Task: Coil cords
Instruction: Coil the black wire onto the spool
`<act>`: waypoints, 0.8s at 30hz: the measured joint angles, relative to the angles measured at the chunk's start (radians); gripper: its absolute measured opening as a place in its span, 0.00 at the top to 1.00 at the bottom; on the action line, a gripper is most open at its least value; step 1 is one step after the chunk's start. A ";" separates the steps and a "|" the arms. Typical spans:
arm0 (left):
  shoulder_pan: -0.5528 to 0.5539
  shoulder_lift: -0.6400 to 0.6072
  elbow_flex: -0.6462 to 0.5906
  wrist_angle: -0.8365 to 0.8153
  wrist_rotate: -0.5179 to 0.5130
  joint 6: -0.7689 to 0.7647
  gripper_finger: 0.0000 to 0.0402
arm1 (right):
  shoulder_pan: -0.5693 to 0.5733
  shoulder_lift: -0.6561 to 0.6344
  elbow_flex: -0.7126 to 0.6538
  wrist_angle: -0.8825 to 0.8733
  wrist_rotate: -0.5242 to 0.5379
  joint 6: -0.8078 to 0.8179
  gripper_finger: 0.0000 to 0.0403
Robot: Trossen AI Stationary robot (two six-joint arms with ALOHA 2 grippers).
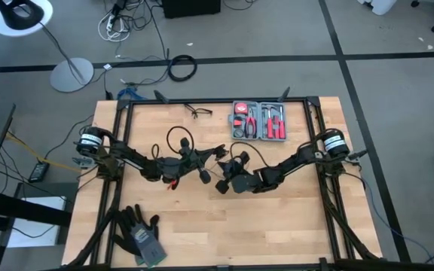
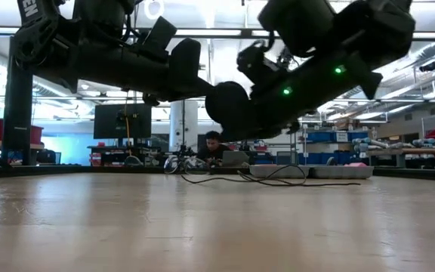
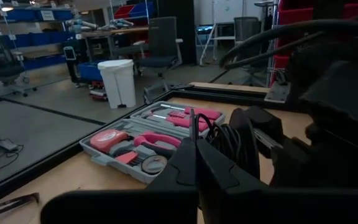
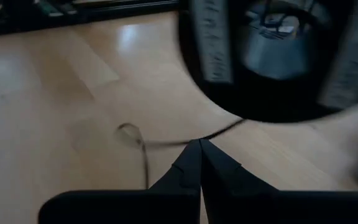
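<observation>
A: Status on the cord coil?

B: Both arms meet mid-frame in the high view. Left end effector (image 1: 202, 159) fingers pressed together, right end effector (image 1: 223, 183) same. Can't confirm from any view that either has the cord pinched.

A: Where's the cord?

B: Thin black cable (image 1: 178, 137) lies mid-frame in the high view, between and below the end effectors. Right wrist view shows a strand of it lying on the worktop (image 1: 277, 218) just ahead of the closed fingers. Puck end: can't pick it out for certain.

A: Handling?

B: My read: very light, flexible, some stiffness, so it holds a loose curve unaided and will spring or slide on bare wood. Thin enough to slip through a loose pinch. I'd take it near one end, anchor that, and feed loops with the other arm.

A: Clutter?

B: Pink tool kit (image 1: 259, 120) upper centre, gloves (image 1: 139, 230) lower left. Both well apart.
</observation>
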 joint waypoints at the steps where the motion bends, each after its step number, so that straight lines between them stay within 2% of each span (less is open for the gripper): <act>1: 0.000 0.000 0.000 -0.003 0.000 0.000 1.00 | -0.002 0.006 0.012 0.001 -0.009 -0.010 1.00; 7: 0.000 0.000 0.000 -0.022 0.000 0.000 1.00 | -0.008 -0.003 0.026 -0.010 -0.027 -0.057 1.00; 13: 0.000 0.000 0.000 -0.024 -0.016 0.002 1.00 | 0.008 -0.010 0.011 -0.015 0.030 -0.050 1.00; 19: 0.000 0.000 0.000 -0.024 -0.018 -0.001 1.00 | -0.012 -0.010 0.012 0.053 -0.077 -0.088 1.00; 24: 0.000 0.000 0.000 -0.040 -0.023 -0.002 1.00 | -0.031 -0.010 0.012 0.123 -0.106 -0.140 1.00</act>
